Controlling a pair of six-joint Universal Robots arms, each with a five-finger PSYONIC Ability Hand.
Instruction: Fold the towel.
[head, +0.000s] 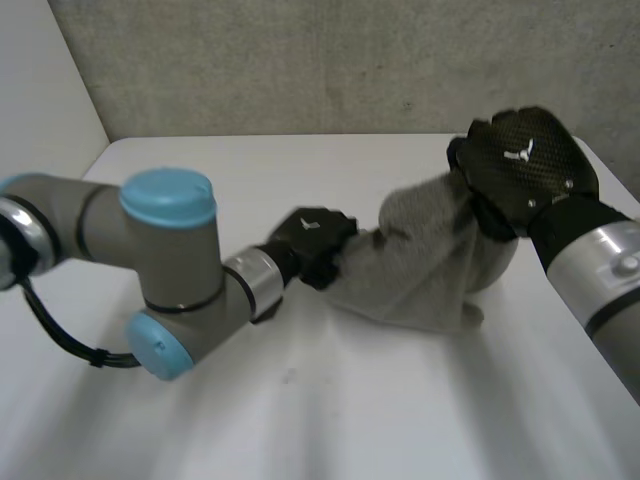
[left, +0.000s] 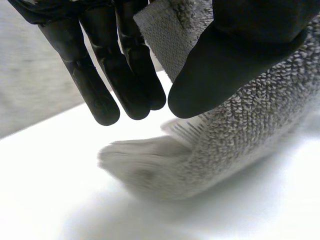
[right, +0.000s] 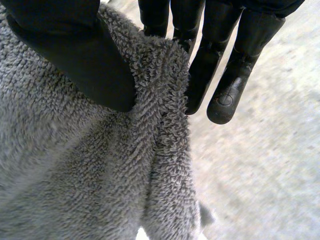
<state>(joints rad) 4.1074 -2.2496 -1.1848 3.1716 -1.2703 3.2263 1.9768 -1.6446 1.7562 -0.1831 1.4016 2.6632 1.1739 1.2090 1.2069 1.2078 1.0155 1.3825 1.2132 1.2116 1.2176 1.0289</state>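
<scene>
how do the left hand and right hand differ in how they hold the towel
The left hand sits low, close to the table, at the left end of the towel; the right hand is raised higher, at the towel's right end. The cloth slopes down from the right hand toward the left hand. Shared: each pinches the grey towel between its thumb and fairly straight fingers.

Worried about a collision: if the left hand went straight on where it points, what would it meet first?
Probably the towel it pinches: the left hand points into its bulk, the right hand beyond. Depth is unclear.
</scene>
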